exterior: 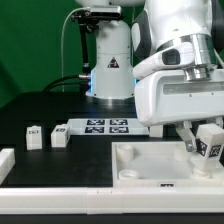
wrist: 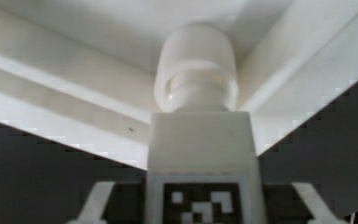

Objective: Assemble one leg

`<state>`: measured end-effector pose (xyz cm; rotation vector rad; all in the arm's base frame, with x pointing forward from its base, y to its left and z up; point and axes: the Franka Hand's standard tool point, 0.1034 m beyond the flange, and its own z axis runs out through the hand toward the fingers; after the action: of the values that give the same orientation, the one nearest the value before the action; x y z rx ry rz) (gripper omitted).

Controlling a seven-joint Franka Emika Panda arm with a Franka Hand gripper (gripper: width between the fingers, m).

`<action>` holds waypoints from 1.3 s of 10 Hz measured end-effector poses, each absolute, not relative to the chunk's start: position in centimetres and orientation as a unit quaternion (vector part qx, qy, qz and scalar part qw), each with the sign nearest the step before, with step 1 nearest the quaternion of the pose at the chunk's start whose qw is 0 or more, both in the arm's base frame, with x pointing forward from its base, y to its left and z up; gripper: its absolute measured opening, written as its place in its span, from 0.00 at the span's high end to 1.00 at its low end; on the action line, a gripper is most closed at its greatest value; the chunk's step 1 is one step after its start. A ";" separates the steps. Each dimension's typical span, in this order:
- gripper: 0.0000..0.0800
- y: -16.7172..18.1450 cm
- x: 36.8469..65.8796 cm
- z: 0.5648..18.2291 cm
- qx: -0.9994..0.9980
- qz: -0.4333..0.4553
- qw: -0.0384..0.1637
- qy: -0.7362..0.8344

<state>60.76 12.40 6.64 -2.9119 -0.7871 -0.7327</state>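
Note:
My gripper (exterior: pixel 203 143) is shut on a leg (exterior: pixel 209 146), a small white blocky peg with a black-and-white tag. It hangs at the exterior view's right, just over the near right corner of the large white square slab (exterior: pixel 150 160). In the wrist view the leg (wrist: pixel 201 150) stands between my fingers (wrist: pixel 101 205), its rounded peg end pointing at the slab's round corner socket. Whether the peg touches the slab I cannot tell. Two more legs (exterior: pixel 34 136) (exterior: pixel 58 136) lie on the dark table at the exterior view's left.
The marker board (exterior: pixel 105 126) lies at the back middle in front of the arm's base (exterior: pixel 110 75). A white piece (exterior: pixel 6 162) lies at the exterior view's left edge. The table's pale front edge runs along the bottom.

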 end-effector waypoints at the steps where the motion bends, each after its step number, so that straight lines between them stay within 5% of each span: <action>1: 0.64 12.3 60.8 6.4 -0.937 -0.241 0.018 -0.252; 6: 0.64 11.6 61.3 6.2 -0.931 -0.262 0.014 -0.254; 7: 0.43 11.6 61.3 6.2 -0.931 -0.262 0.014 -0.254; 8: 0.43 11.6 61.3 6.2 -0.931 -0.262 0.014 -0.254; 9: 0.23 11.6 61.3 6.2 -0.931 -0.262 0.014 -0.254; 13: 0.19 11.6 61.3 6.2 -0.931 -0.262 0.014 -0.254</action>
<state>61.28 11.62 6.20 -2.9001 -0.7897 -0.8144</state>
